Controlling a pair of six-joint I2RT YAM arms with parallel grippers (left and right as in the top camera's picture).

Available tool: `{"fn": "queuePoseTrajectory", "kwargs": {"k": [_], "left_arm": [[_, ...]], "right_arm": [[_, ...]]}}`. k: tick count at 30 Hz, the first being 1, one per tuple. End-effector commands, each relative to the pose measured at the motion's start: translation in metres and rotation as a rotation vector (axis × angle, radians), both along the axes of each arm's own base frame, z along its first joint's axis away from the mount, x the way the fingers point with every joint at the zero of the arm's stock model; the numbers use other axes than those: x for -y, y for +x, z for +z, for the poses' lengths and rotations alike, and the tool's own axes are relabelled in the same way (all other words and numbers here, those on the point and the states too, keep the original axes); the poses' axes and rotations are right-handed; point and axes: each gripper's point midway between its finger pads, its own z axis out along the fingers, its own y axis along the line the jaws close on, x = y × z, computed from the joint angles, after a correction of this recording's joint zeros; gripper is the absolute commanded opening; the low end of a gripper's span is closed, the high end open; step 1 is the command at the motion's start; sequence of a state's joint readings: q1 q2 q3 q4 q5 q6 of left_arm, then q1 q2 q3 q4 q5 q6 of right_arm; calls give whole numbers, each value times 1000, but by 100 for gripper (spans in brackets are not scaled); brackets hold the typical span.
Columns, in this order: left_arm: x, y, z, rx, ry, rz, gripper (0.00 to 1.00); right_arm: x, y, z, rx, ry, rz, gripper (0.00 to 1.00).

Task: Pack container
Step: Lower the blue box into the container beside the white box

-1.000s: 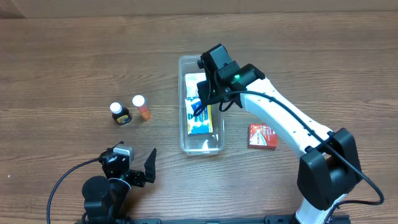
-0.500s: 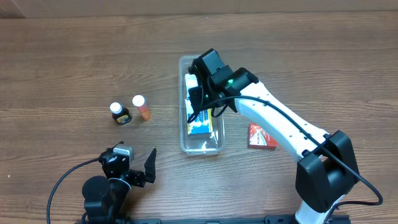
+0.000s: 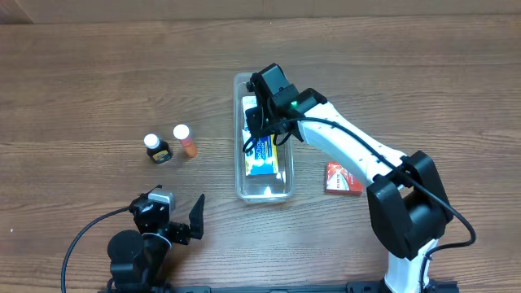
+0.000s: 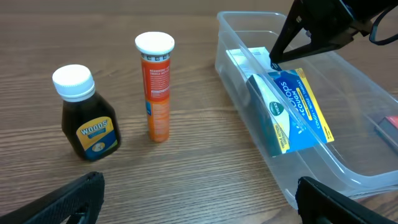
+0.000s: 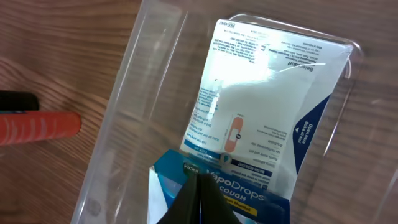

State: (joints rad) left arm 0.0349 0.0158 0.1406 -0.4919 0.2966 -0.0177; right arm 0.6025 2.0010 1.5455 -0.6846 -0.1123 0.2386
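Note:
The clear container (image 3: 264, 198) lies lengthwise at mid-table and also shows in the left wrist view (image 4: 348, 168) and the right wrist view (image 5: 124, 124). Inside, a white bandage pack (image 5: 261, 106) lies flat at the far end. My right gripper (image 3: 256, 133) reaches into the bin, fingers pressed together on a blue Vicks VapoDrops bag (image 4: 295, 109), which stands tilted against the wall. The right wrist view shows the closed gripper (image 5: 198, 174) over the bag (image 5: 267, 186). My left gripper (image 3: 181, 213) is open and empty near the front edge.
A dark Woods syrup bottle (image 3: 157, 149) and an orange tube (image 3: 186, 140) stand left of the bin, both also in the left wrist view: the bottle (image 4: 87, 118), the tube (image 4: 155, 87). A red box (image 3: 343, 178) lies right of the bin.
My right gripper has moved left and down into the bin to the blue bag, which has not moved. The left arm has not moved.

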Motion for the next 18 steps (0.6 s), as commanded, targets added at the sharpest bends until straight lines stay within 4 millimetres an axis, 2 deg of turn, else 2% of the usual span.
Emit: {"fn": "queuePoseTrajectory", "kwargs": {"k": [1,4,9,15,18], "left_arm": [[0,0,1,14,11,-8,100],[0,0,1,13,11,-8,100],[0,0,1,14,11,-8,100],[0,0,1,13,11,-8,100],[0,0,1,14,11,-8,100]], "right_arm": [[3,-2,7,-2,-6,-1,4],[7,-7,3,-28,-24,0,4],[5,-5,3,-18,-18,0,4],[-5,13,13,58,31,-5,6],[-5,13,10,53,28,-5,8]]}}
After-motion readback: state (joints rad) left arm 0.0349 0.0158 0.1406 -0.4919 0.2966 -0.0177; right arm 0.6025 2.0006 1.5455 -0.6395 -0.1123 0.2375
